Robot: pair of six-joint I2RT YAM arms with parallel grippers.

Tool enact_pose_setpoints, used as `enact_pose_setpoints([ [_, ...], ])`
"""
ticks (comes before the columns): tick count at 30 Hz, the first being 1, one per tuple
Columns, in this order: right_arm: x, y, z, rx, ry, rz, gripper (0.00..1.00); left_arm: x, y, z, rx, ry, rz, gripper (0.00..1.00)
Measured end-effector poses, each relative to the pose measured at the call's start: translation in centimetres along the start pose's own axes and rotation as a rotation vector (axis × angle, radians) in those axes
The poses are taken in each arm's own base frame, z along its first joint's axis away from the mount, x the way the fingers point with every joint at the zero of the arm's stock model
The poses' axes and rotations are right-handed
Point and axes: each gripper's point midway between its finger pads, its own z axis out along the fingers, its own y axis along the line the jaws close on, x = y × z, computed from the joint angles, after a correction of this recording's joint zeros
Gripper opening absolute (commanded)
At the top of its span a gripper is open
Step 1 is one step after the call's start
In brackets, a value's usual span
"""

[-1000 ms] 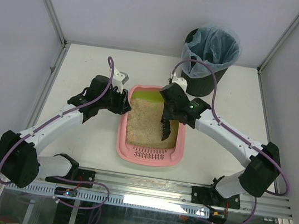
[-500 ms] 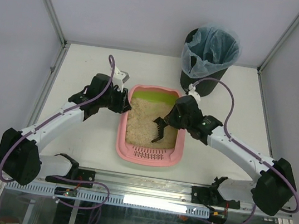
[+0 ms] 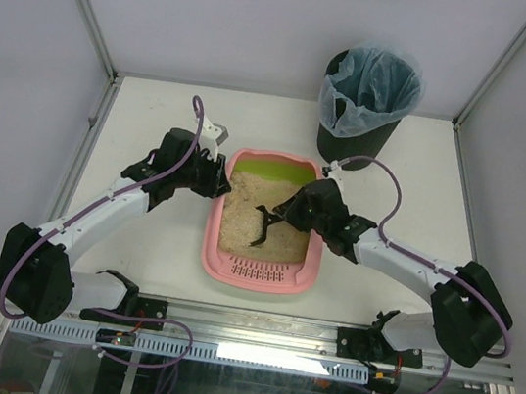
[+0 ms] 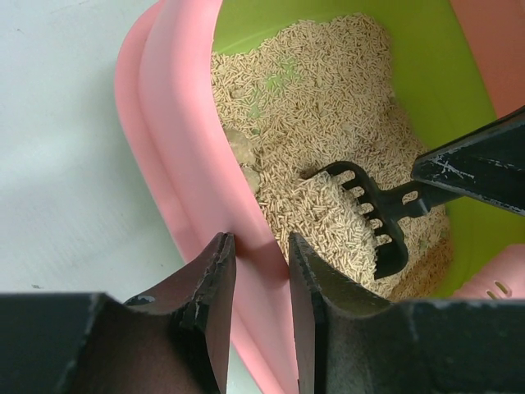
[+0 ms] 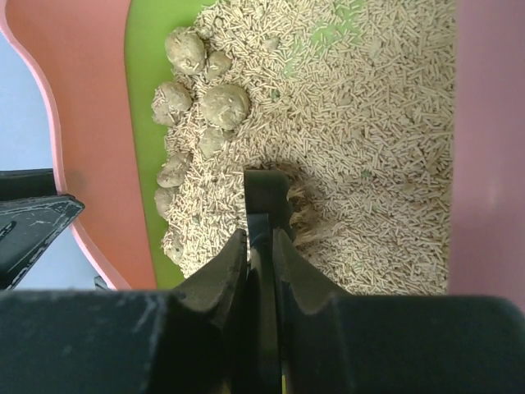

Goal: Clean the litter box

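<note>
The pink rounded-rectangular plastic litter box point(image 3: 256, 273) sits mid-table on the white tabletop point(image 3: 157, 112) between the two arms, its lime-green inner end away from the arm bases and its slotted rim toward them. It holds beige pellet litter, with greyish clumps point(image 5: 221, 105) gathered along one green wall. The left gripper point(image 4: 258, 250) pinches the box's pink side rim between its fingers, while the right gripper point(image 5: 258, 238) is clamped on the handle of a black slotted plastic scoop point(image 4: 361, 209) whose head is dug into the litter.
</note>
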Motion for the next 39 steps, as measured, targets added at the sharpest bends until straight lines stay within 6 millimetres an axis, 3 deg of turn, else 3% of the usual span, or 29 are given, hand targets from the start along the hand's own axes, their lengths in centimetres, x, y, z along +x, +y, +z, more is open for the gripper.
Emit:
enact_pose_setpoints([
  [9, 0.0, 0.6, 0.5, -0.06, -0.016, 0.037, 0.0, -0.1, 0.3, 0.0, -0.008, -0.003, 0.002, 0.08],
  [16, -0.4, -0.1, -1.3, -0.071, -0.072, 0.059, 0.0, -0.4, 0.1, 0.2, 0.004, -0.012, 0.004, 0.1],
  [25, -3.9, -0.3, -5.2, -0.124, -0.206, 0.159, 0.0, -0.4, 0.1, 0.2, 0.006, -0.012, 0.005, 0.19],
  [39, -8.7, -3.0, -7.3, -0.193, -0.334, 0.277, 0.0, -0.6, 0.2, -0.2, -0.007, -0.022, 0.008, 0.22],
])
